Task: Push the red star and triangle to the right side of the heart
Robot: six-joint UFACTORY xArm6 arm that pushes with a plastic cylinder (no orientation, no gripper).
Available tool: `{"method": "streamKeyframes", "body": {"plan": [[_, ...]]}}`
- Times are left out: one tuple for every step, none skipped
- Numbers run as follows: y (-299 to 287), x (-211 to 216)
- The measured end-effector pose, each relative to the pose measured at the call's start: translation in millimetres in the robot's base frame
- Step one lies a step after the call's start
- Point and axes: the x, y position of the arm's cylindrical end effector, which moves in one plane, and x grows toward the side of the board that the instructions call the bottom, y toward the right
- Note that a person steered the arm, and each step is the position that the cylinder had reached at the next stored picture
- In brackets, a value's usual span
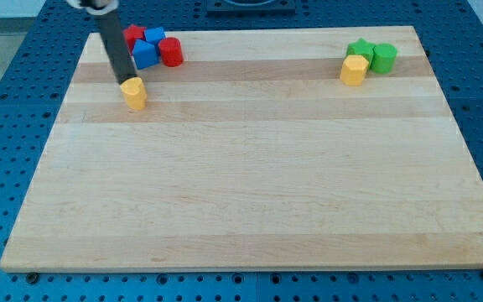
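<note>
A cluster sits at the view's top left: a red block, likely the star and partly hidden behind the rod, two blue blocks whose shapes I cannot make out, and a red cylinder. A yellow block, seemingly heart-shaped, lies just below the cluster. My tip touches or nearly touches the yellow block's upper edge, below and left of the cluster. The dark rod slants up to the view's top left.
At the view's top right stand a green star-like block, a green cylinder and a second yellow block, all touching. The wooden board lies on a blue perforated table.
</note>
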Motion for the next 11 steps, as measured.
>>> {"method": "streamKeyframes", "body": {"plan": [[-37.3,-6.0],[-60.1,-38.1],[-61.6,-81.3],[-61.4,-120.7],[-44.6,-123.5],[-21.1,-123.5],[-3.8,-122.4],[10.5,-116.6],[21.8,-104.1],[32.2,-85.0],[43.2,-58.9]]}}
